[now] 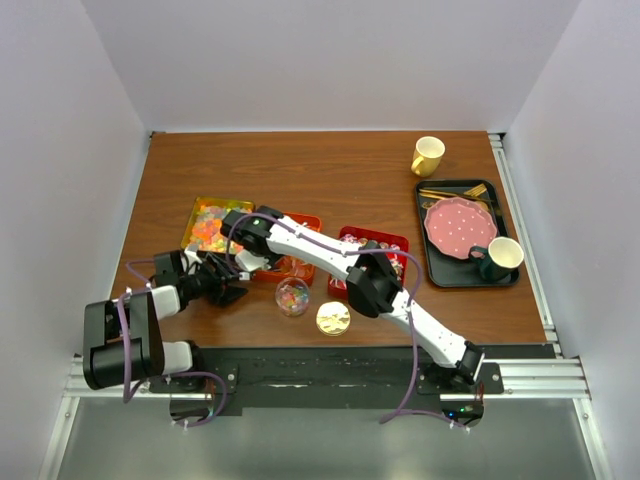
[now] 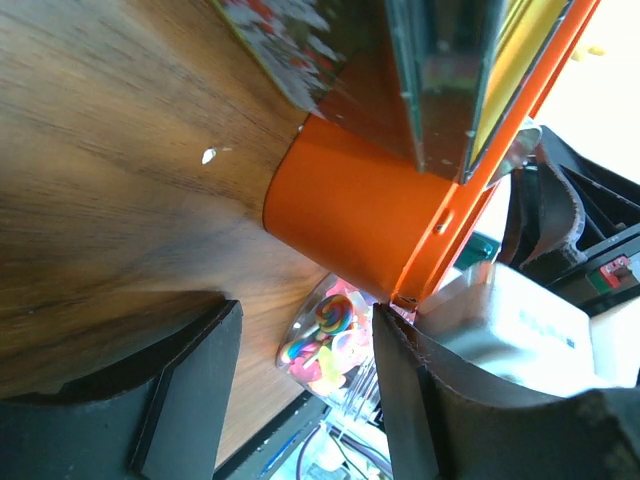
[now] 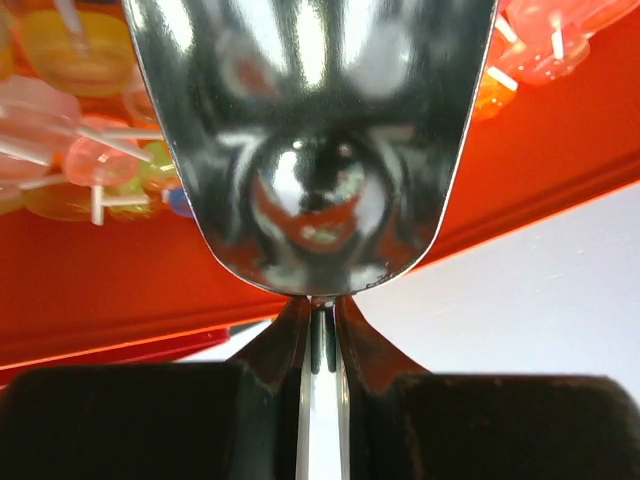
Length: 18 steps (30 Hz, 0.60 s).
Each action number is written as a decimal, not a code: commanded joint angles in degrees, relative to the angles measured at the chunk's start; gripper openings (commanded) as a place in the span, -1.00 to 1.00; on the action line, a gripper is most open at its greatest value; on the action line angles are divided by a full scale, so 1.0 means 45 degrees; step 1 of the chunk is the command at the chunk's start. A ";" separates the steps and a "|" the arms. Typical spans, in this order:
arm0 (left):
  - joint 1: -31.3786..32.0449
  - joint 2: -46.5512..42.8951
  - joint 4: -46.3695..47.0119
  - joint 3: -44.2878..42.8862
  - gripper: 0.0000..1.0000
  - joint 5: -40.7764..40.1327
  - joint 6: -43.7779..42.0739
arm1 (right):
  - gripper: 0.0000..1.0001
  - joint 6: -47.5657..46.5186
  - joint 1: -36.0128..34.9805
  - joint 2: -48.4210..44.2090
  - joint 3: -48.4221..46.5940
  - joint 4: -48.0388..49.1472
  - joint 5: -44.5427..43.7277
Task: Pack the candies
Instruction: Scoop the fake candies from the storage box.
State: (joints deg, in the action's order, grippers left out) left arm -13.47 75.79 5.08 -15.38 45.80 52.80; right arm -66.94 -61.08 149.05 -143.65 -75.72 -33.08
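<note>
- The candies (image 1: 208, 228) lie in three trays from the table's left to just right of its middle. Loose multicoloured ones fill a yellow tray (image 1: 193, 208), ones on sticks an orange tray (image 1: 311, 221), and wrapped ones a red tray (image 1: 400, 240).
- More candies sit in a clear jar (image 1: 292, 296) near the front edge.
- The right gripper (image 3: 320, 310) pinches the handle of a shiny scoop (image 3: 320, 130), whose bowl hangs over the orange tray.
- The left gripper (image 2: 307, 312) hangs low beside that tray's corner, fingers apart, nothing between them.
- A gold lid (image 1: 333, 318) lies just beside the jar.
- The table (image 1: 350, 175) is brown wood grain.
- At the right, a black tray (image 1: 440, 272) holds a pink dotted plate (image 1: 458, 225) and a dark mug (image 1: 497, 258); a yellow mug (image 1: 427, 155) stands behind.
- Plain white walls (image 1: 320, 60) close in three sides.
</note>
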 commanded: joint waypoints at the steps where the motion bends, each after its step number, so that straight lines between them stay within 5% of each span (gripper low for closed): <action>1: -0.0033 -0.0006 -0.0953 0.0429 0.22 -0.1916 -0.0969 | -1.00 0.0283 -0.0392 0.0335 -0.0149 0.0478 0.2017; 18: -0.0033 -0.0592 -0.2513 -0.0410 0.28 -0.2209 -0.2493 | -1.00 0.0814 0.1073 -0.0935 0.0985 0.3059 0.8913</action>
State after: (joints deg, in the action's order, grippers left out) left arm -13.45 72.36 0.19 -16.16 44.12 46.89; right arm -63.88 -56.62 148.16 -141.27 -65.87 -5.63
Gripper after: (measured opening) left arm 0.630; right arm 0.114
